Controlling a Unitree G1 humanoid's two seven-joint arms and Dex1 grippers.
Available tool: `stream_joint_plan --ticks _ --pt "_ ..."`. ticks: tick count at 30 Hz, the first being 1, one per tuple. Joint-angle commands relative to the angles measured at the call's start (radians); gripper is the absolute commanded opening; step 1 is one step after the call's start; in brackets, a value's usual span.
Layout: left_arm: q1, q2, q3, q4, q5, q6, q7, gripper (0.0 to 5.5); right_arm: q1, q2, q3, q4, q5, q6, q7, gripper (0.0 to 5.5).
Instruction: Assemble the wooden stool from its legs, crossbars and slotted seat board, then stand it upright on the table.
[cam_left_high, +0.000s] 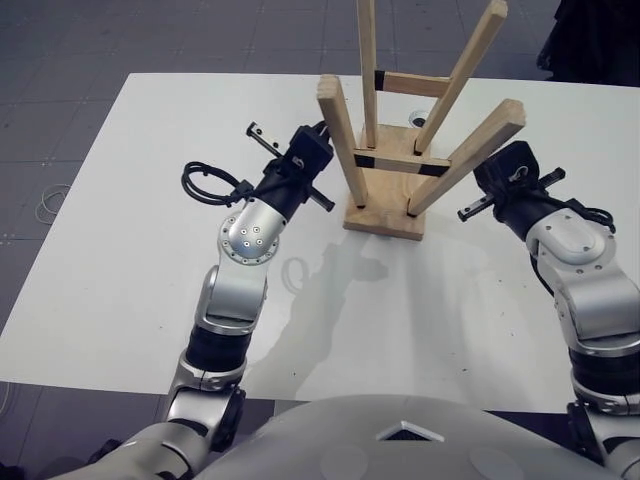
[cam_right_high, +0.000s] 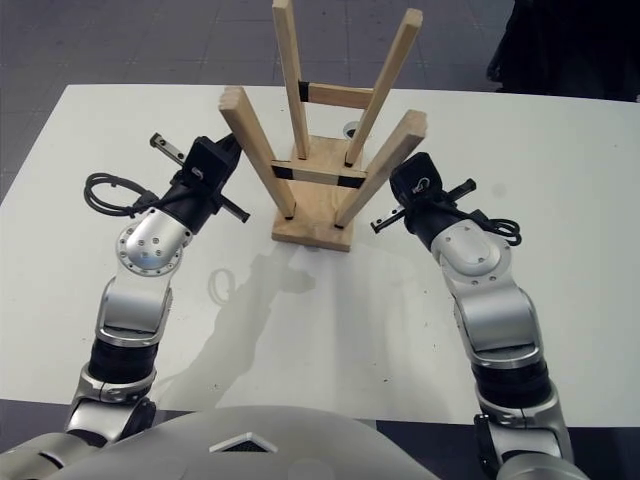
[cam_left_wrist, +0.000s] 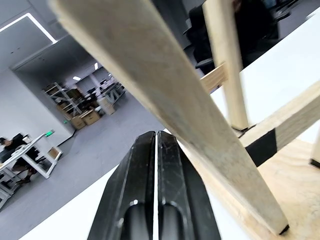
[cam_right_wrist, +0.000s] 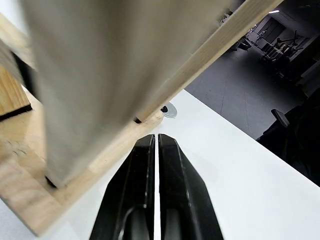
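Stool (cam_left_high: 385, 200) parts are all joined, and it sits upside down toward the far middle of the white worktop (cam_left_high: 140, 260). Its seat board (cam_left_high: 380, 222) lies flat on the worktop, and the four legs rise from it, splaying outward as they go up. The near-left leg (cam_left_high: 343, 140) leans toward the robot's left and the near-right leg (cam_left_high: 468, 155) toward its right. The far legs (cam_left_high: 368, 70) stand behind them. A crossbar (cam_left_high: 398, 160) joins the two near legs partway up, with black bands at its ends. Another crossbar (cam_left_high: 412, 84) joins the two far legs at about the same height.

The left gripper (cam_left_wrist: 157, 134) is on the outer side of the near-left leg, about halfway up and close up against it; whether it touches the wood I cannot tell. Its jaws are pressed together with nothing between them. The right gripper (cam_right_wrist: 155, 137) is on the outer side of the near-right leg, tucked under its lean and just beside it. Its jaws are likewise closed tight on nothing. The grippers flank the stool, one on each side, and neither has hold of it.

A small round grommet (cam_right_high: 350, 128) is set in the worktop just behind the seat board
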Motion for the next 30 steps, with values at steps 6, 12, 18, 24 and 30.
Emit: stream_joint_plan --ticks 6,12,18,24,30 --pt "0.026 -0.001 -0.032 -0.058 0.002 0.041 0.008 0.10 -0.035 0.046 0.020 0.003 -0.016 0.031 -0.005 0.13" --pt "0.096 0.081 0.048 -0.065 0.052 0.096 0.037 0.10 -0.040 0.005 -0.041 0.106 -0.055 -0.014 -0.009 0.13" --pt "0.132 0.132 0.138 -0.060 0.071 0.125 0.061 0.10 -0.037 -0.053 -0.096 0.206 -0.101 -0.115 0.003 0.13" --pt "0.044 0.132 0.095 -0.041 0.086 0.138 0.046 0.10 -0.047 -0.024 -0.083 0.139 -0.095 -0.078 0.014 0.13" --pt "-0.169 -0.069 -0.201 -0.041 0.091 0.235 -0.035 0.10 -0.216 0.162 0.119 0.023 -0.078 0.032 0.014 0.13"
